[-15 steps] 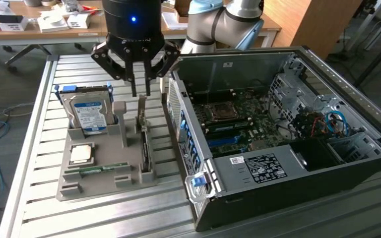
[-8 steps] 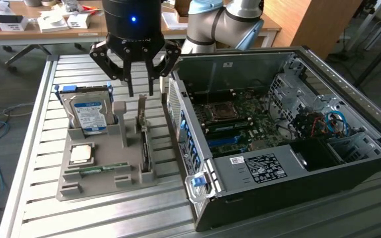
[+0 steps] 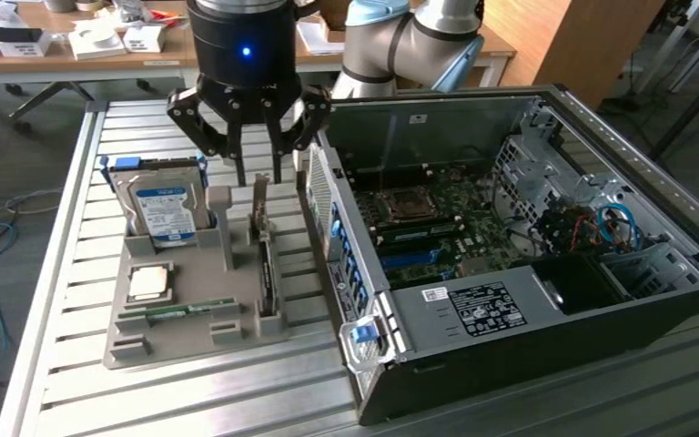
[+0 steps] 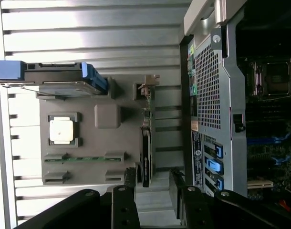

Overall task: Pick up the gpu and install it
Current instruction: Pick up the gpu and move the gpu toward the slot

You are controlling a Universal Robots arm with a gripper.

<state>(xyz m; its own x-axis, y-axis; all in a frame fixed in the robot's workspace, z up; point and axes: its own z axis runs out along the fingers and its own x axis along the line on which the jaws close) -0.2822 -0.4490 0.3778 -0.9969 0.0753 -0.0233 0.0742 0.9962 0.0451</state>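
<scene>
The gpu [image 3: 262, 250] stands edge-on in a slot of the grey holder tray [image 3: 179, 341], a slim tan-brown card running along the tray's side nearest the computer. My gripper [image 3: 259, 175] hangs above the card, open, one finger on each side of the card's line and nothing between them. In the wrist view the gpu [image 4: 145, 143] appears as a thin dark strip leading toward the gap of my gripper [image 4: 152, 187], with the black fingers [image 4: 130, 183] apart on either side of it.
The tray also holds a silver hard drive [image 3: 165, 209] with a blue-white label, a square processor [image 3: 149, 282] and a green memory stick [image 3: 179, 309]. The open computer case [image 3: 641, 282] lies close to the exterior view's right of the tray, motherboard [image 3: 435, 218] exposed. Everything rests on a slatted metal table [image 3: 204, 401].
</scene>
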